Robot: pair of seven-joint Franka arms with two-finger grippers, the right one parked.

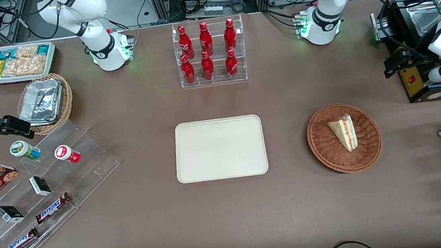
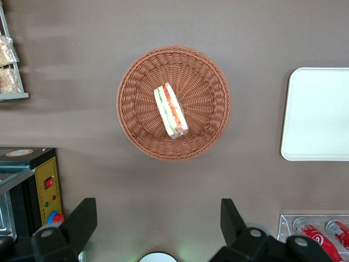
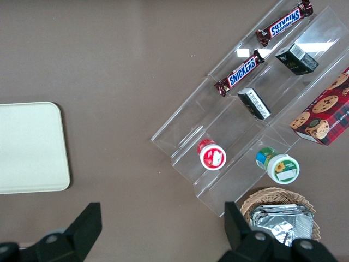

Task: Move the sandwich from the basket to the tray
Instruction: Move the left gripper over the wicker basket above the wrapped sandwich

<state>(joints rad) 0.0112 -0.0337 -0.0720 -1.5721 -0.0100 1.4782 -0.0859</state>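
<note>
Sandwich [image 1: 344, 131] flat in the basket [image 1: 327, 154] toward the working arm's end, well apart from the tray [image 1: 220, 148]. Gripper [image 2: 157, 224] high above, farther from the front camera than the basket, spread wide, holding nothing. Could slip on the clear wrap, squash the soft wedge, or catch the wicker and drag the basket.

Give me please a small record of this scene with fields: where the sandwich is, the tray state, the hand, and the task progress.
sandwich: lying in the basket, untouched
tray: flat on the table, nothing on it, beside the basket toward the parked arm's end
hand: open, raised high over the table, apart from the basket, holding nothing
progress: pick not yet started
</note>
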